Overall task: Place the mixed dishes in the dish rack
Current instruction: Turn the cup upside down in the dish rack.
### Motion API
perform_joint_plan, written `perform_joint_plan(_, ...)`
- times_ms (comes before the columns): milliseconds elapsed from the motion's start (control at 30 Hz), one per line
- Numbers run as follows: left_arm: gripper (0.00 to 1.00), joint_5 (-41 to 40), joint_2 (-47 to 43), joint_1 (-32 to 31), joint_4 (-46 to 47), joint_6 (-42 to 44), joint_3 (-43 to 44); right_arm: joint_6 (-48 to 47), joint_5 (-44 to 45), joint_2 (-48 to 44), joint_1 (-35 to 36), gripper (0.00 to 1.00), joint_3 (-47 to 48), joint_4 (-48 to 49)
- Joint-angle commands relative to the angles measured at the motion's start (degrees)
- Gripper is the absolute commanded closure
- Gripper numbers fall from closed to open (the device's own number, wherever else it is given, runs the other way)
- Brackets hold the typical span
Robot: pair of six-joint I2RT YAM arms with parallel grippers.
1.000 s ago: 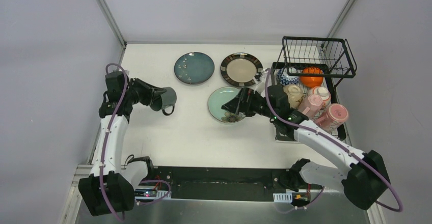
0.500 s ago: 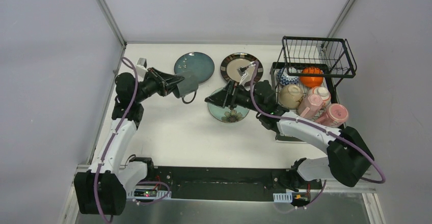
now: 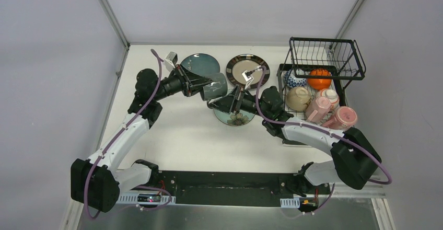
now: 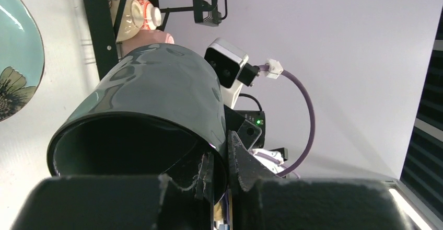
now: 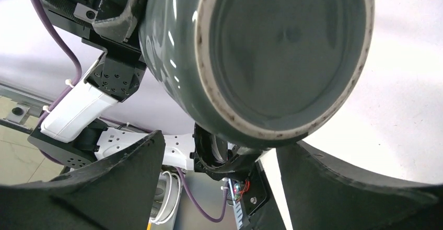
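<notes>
Left of the dish rack (image 3: 322,40), up in the air over the green plate (image 3: 230,117), a dark mug (image 3: 215,90) hangs on its side. The left gripper (image 3: 202,89) has it by the rim, jaws pinched nearly together with one finger inside the mouth and one outside. That's a skinny hold on the lip only.

The right gripper (image 3: 217,103) points at the mug's base from the rack side. Its jaws are spread wide either side of the bottom and holding nothing, and I can't see either finger touching yet. Looks like a handover being set up, imo.

Handling-wise it's glazed ceramic, so I'd guess stiff, fairly hefty and slick. It'll chip if it bangs the rack wires or drops on that plate. From the right wrist view the handle (image 5: 219,159) hangs off the underside, so the weight probably sits a bit off-centre.

If it were me, I'd clamp across the body just up from the base, clear of the handle, and get a firm squeeze before the rim pinch lets go. The base ring looks matte and may slip less than the shiny wall.
</notes>
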Motion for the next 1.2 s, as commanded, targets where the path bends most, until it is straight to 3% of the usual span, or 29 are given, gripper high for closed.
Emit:
perform_joint_plan(0, 1.0, -3.2, -2.0, -1.8, 8.3, -2.5, 2.5, 0.6, -1.1, -2.8, 0.2, 0.21, -0.2, 5.3)
perform_joint_plan(400, 1.0, -5.9, -2.2, -4.6, 13.4, -6.6, -3.7, 3.5, -0.8, -3.3, 0.2, 0.35, -0.3, 10.6)
perform_joint_plan(633, 1.0, -5.9, -2.3, -4.7, 14.8, -6.8, -6.4, 4.9, -1.0, -0.8, 0.0, 0.62, 1.3, 12.6)
perform_joint_plan(833, 1.0, -5.8, -0.5, -4.7, 21.1, -7.7, -8.8, 4.9, -0.8, 0.7, -0.4, 0.57, 2.7, 12.6)
perform_joint_plan(1000, 1.0, -3.9, 2.8, -4.7, 26.5, -9.6, -9.4, 6.2, -0.2, 2.2, -0.4, 0.6, 3.4, 13.2)
perform_joint_plan(1100, 1.0, -3.3, 4.6, -4.7, 29.1, -10.5, -10.2, 8.1, 0.6, 4.4, -0.5, 0.72, 3.9, 16.0)
perform_joint_plan(1167, 1.0, -3.1, 6.2, -4.7, 31.4, -11.3, -11.1, 9.4, 0.5, 6.0, -0.9, 0.87, 4.2, 18.7)
